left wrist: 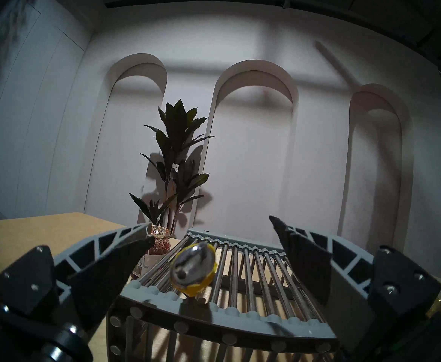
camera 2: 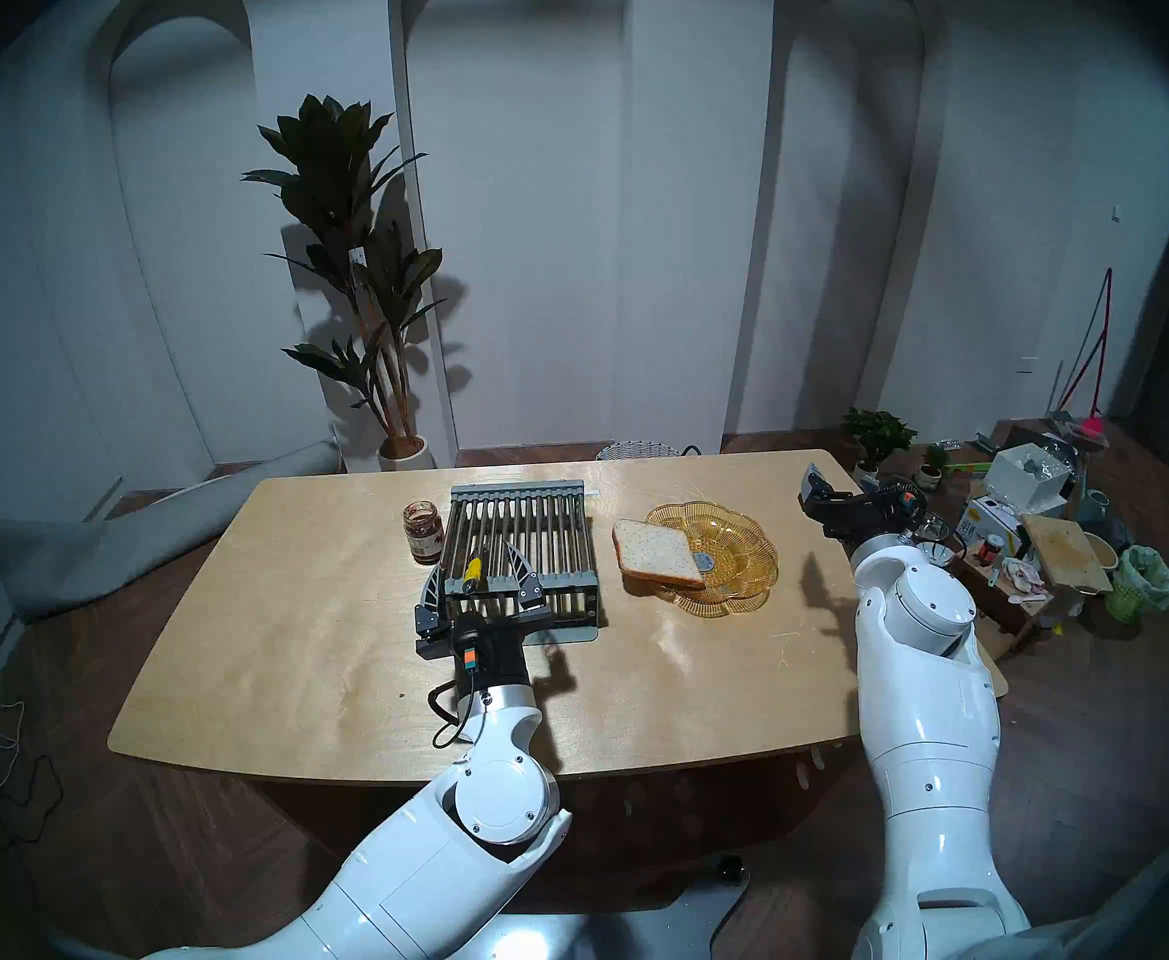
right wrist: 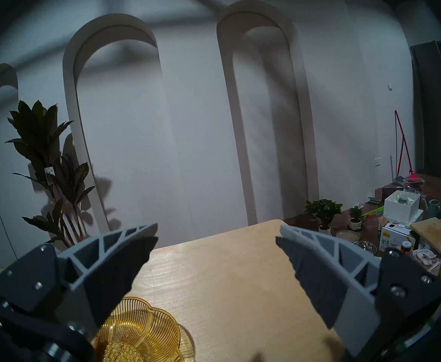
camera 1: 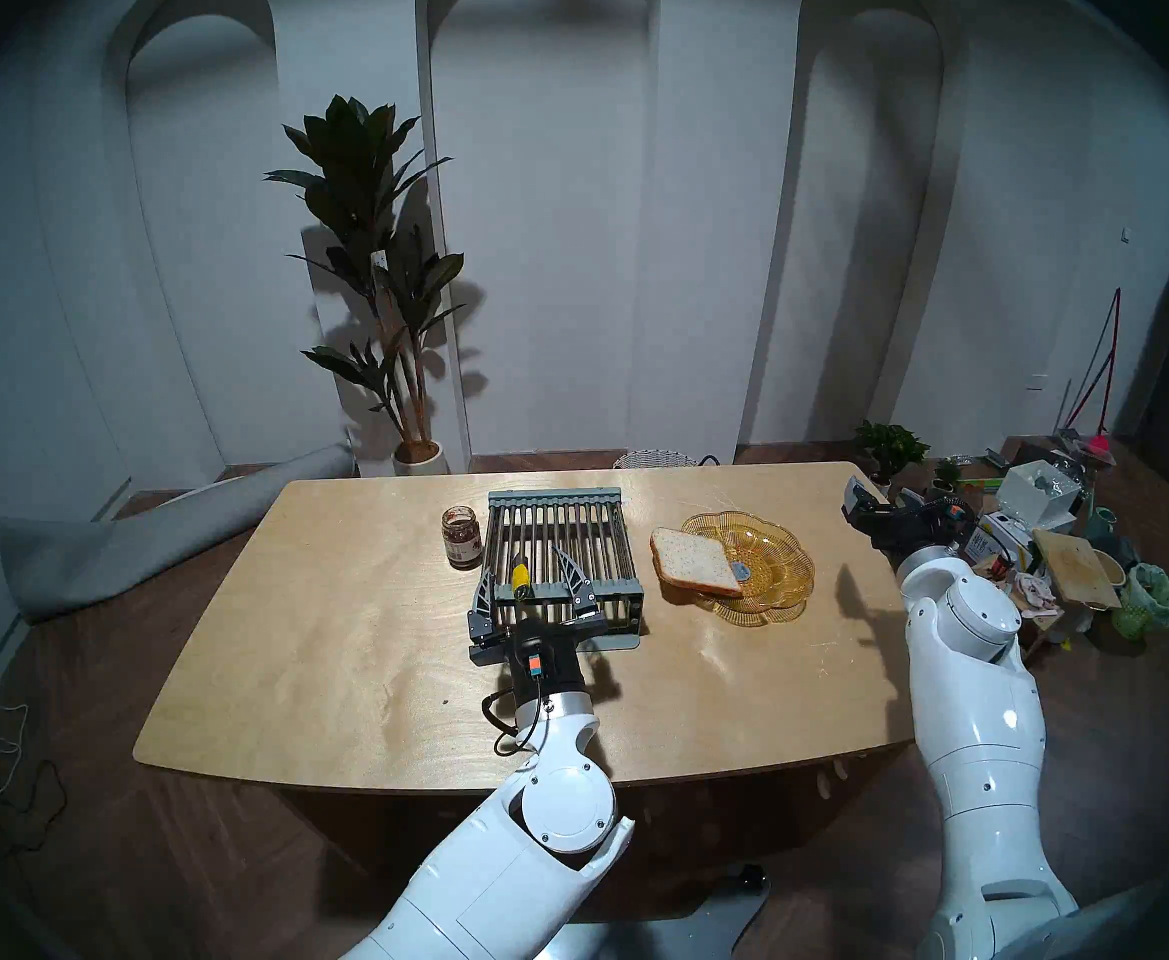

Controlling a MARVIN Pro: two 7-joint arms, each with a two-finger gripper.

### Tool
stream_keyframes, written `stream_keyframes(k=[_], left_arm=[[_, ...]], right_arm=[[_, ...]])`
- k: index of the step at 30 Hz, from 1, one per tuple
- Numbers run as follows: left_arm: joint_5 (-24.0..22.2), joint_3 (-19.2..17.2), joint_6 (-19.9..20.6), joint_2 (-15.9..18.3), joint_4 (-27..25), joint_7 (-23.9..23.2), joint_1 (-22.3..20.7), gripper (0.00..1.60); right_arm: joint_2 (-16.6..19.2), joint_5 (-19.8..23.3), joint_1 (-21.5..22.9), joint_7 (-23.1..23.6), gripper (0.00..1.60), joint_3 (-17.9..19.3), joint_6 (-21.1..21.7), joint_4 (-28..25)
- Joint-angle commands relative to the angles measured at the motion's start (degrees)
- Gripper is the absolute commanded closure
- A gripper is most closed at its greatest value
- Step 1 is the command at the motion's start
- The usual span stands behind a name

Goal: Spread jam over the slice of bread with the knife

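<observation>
Knife pickup pending; bread unspread.

Left gripper levelled at grey roller-bar drying rack on pale wooden tabletop, fingers spread wide, empty, flanking yellow-handled, silver-bladed table knife laid along rack bars, butt end toward wrist camera, probably for end-on grasp. Small clear glass jar of dark red jam, lidless, just left of rack, within easy dipping reach. Square slice of pale white bread propped on near-left rim of amber scalloped glass plate, overhanging tabletop, bare of jam. Right gripper parked above tabletop's right end, fingers likewise wide, empty, clear of work.
</observation>
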Motion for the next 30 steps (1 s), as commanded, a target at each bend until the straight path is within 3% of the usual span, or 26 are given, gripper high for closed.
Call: stream_keyframes(k=[1,14,17,18,25,26,27,30], left_arm=[[-0.75,-0.18,0.16,0.08,-0.44,-1.17,-1.49,0.0],[-4.35,-1.11,-0.21,0.21,0.99,-2.92,-2.66,0.0],[-5.65,-1.21,-0.25,0.15,1.17,-4.0,-3.04,0.09],[-6.02,-1.27,-0.27,0.0,1.24,-4.13,-3.08,0.41],[-7.55,-1.57,-0.44,-0.42,2.48,-4.83,-3.5,0.48],[-8.51,-1.79,-0.94,-0.68,2.46,-5.04,-3.45,0.53],[-8.38,-1.72,-0.3,-0.43,2.39,-5.13,-3.51,0.78],[-8.7,-1.81,-0.39,-0.53,2.47,-5.16,-3.54,0.92]], right_arm=[[0.11,0.26,1.12,0.41,0.0,-0.08,-1.01,-0.73],[0.11,0.83,0.7,0.81,0.0,0.22,-1.25,-1.05],[0.11,0.82,0.85,0.71,0.0,0.29,-1.46,-0.77],[0.11,0.83,0.88,0.71,0.0,0.29,-1.49,-0.72],[0.13,0.94,1.17,0.6,0.0,0.4,-1.58,-0.47],[0.12,0.91,1.17,0.53,0.0,0.4,-1.58,-0.52],[0.1,0.88,1.2,0.53,0.0,0.41,-1.68,-0.5],[0.07,0.88,1.24,0.47,0.0,0.42,-1.75,-0.46]])
